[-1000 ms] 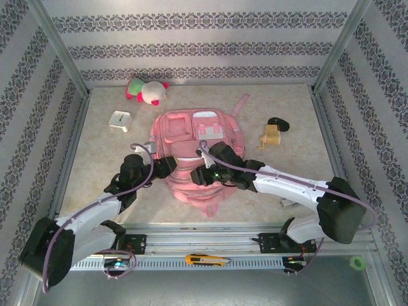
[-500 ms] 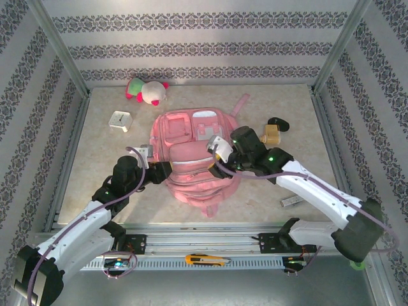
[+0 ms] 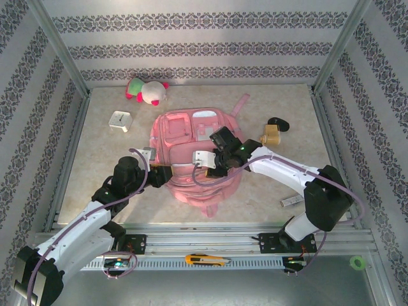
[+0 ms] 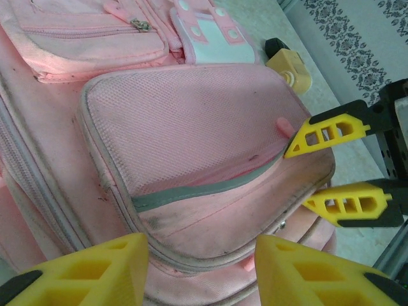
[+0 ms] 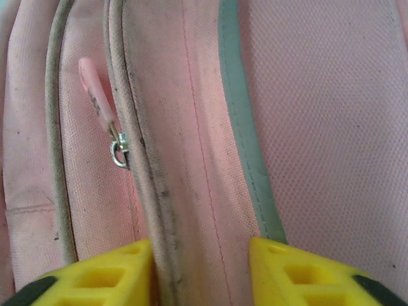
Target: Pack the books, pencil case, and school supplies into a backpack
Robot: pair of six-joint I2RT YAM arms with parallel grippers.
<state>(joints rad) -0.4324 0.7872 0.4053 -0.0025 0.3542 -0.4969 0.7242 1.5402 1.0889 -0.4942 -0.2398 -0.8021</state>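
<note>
straddling backpack (image 5: 319, 127) seam (image 5: 155, 185), right hand (image 5: 199, 250) narrow, empty; right wrist view adds zip pull (image 5: 95, 95); left hand (image 4: 199, 247) half-wide.

From above, the backpack (image 3: 185, 131) is being partly covered by both arms; a pale bar (image 3: 290, 201) at lower right is being rendered too small to identify. At the right wrist, the backpack is being cut off at every edge.
</note>
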